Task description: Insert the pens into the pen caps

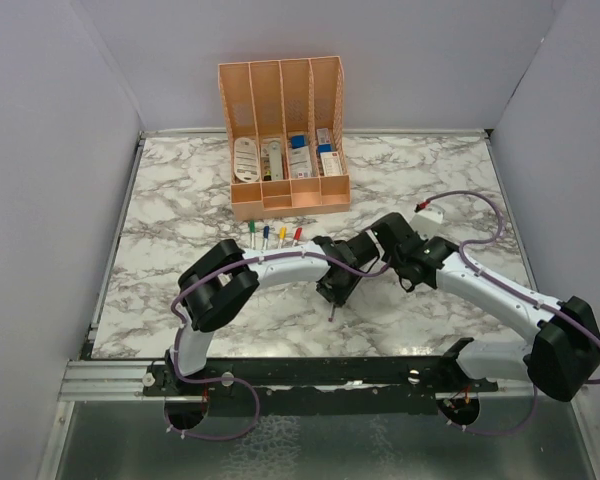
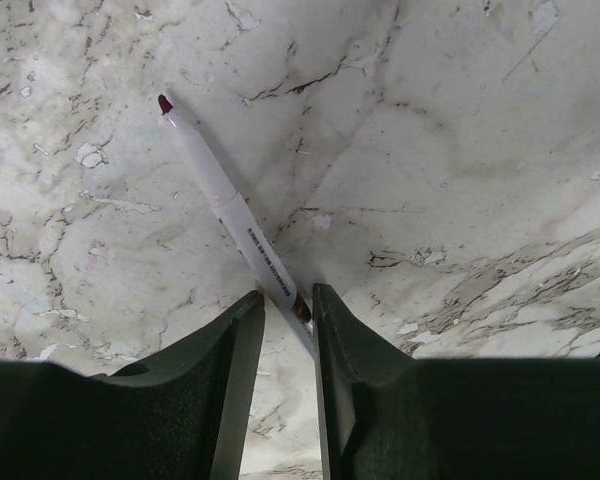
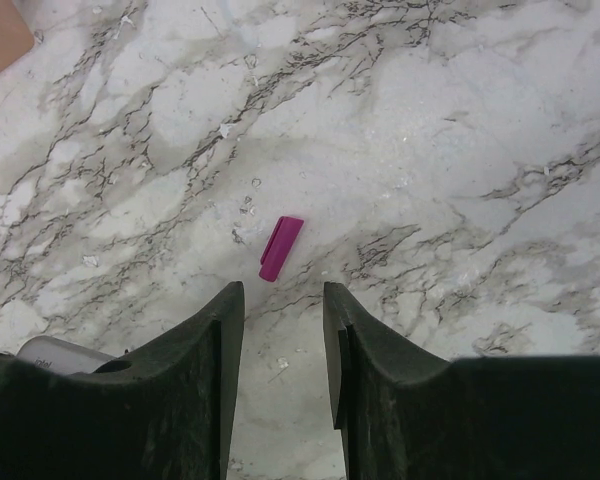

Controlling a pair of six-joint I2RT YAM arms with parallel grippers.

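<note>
A grey-white pen (image 2: 215, 190) with a dark red-purple end lies slanted on the marble. Its other end runs in between the fingers of my left gripper (image 2: 288, 296). The jaws stand narrowly apart around it, the pen against the right finger and marble showing on its other side. From above, the left gripper (image 1: 335, 287) points down at mid-table. A magenta pen cap (image 3: 281, 248) lies flat just beyond my right gripper (image 3: 283, 290), which is open with nothing between its fingers. The right gripper (image 1: 408, 275) hangs close to the right of the left one. Several more pens (image 1: 275, 236) with coloured ends lie in a row.
A peach organiser (image 1: 285, 195) holding white and blue items stands at the back centre. A small white piece with a purple cable is part of my right arm. Grey walls close in the marble table (image 1: 180, 200) on both sides and at the back.
</note>
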